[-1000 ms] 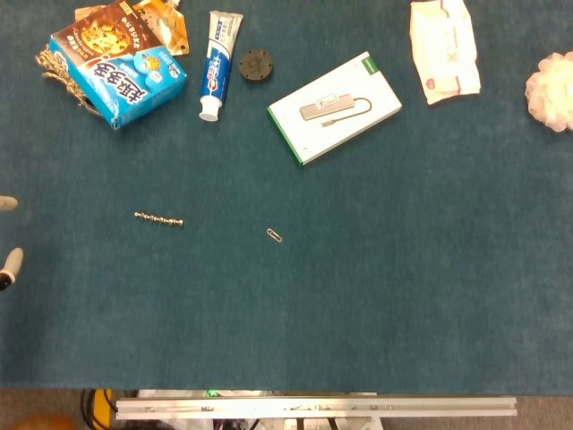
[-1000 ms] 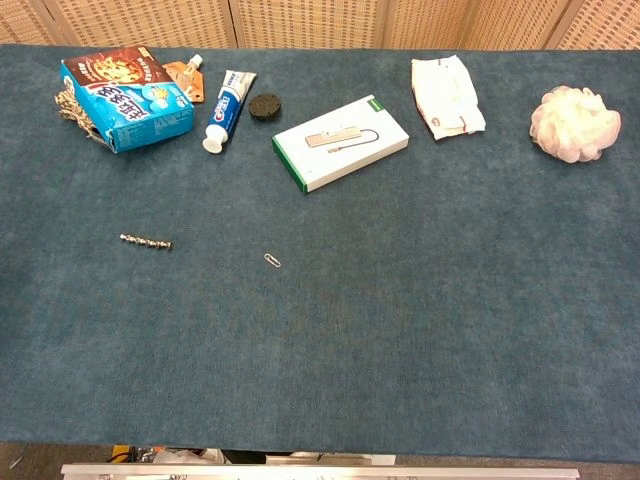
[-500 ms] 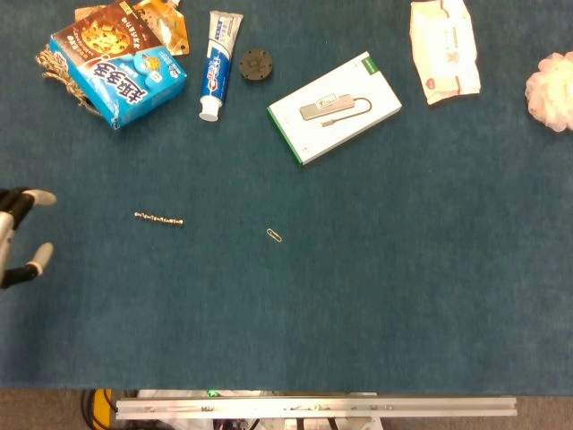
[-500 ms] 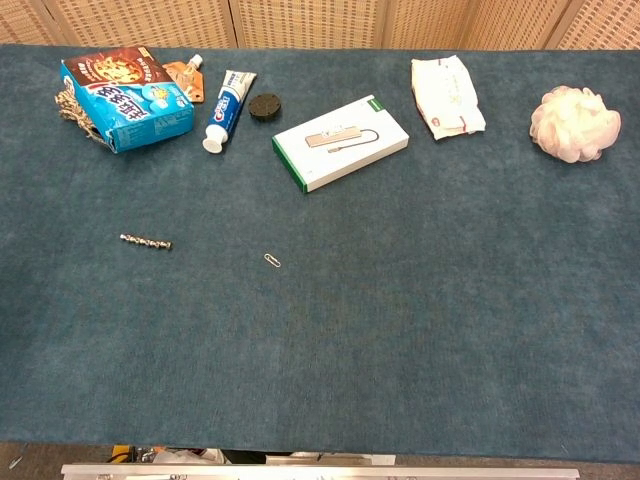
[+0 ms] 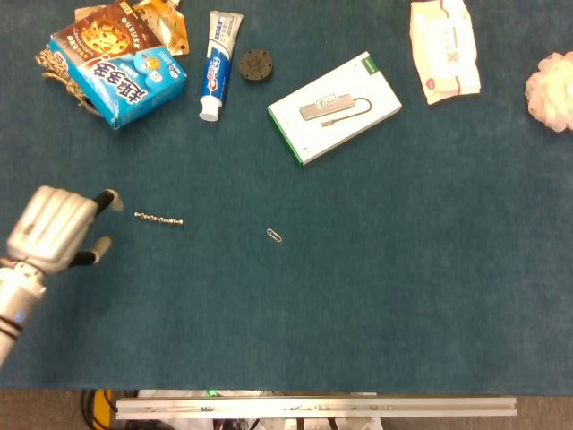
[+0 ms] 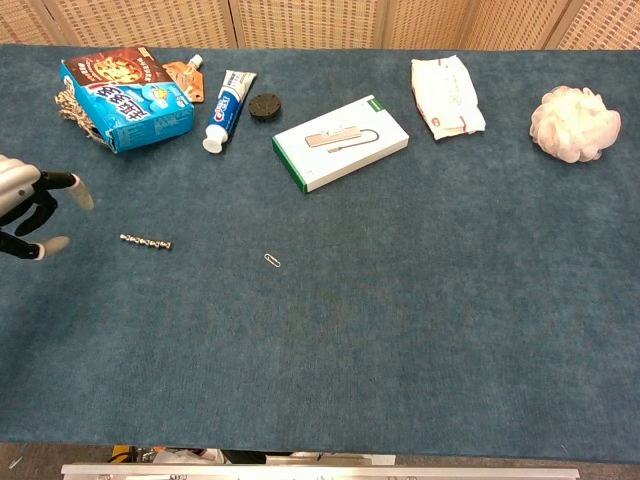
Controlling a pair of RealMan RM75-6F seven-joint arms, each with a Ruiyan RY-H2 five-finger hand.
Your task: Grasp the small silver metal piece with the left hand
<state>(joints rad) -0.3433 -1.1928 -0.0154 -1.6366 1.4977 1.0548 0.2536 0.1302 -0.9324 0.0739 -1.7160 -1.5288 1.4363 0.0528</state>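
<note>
A blue carpet-like worktop (image 5: 376, 296) is seen from above in the head view and from the front in the chest view. The left robot hand (image 5: 55, 231) reaches in from the left edge, silver-backed, with its fingers (image 5: 106, 200) spread apart and holding nothing; in the chest view only part of it shows at the left edge (image 6: 22, 205). Just to the right of that hand, apart from the fingertips, lies the small silver metal piece (image 5: 158, 218), a short beaded bar lying flat and roughly level across the worktop, also visible in the chest view (image 6: 146, 241). Further right, near the middle of the worktop, lies a small paper clip (image 5: 276, 235). Along the far side, from left to right, are a blue cookie box (image 5: 115, 70) lying on a frayed piece of rope (image 5: 47, 64), an orange pouch (image 5: 165, 21) partly tucked behind the box, a toothpaste tube (image 5: 217, 63) with its white cap pointing toward the near side, a small black disc (image 5: 256, 65) just beside the tube, a white box with a green edge (image 5: 335, 107) showing a picture of a cable adapter and lying at a tilt, a white packet of wipes (image 5: 442, 49), and a pale pink bath puff (image 5: 555, 90) at the right edge. The right robot hand appears in neither view. A metal rail (image 5: 313, 408) runs along the near edge of the worktop.
</note>
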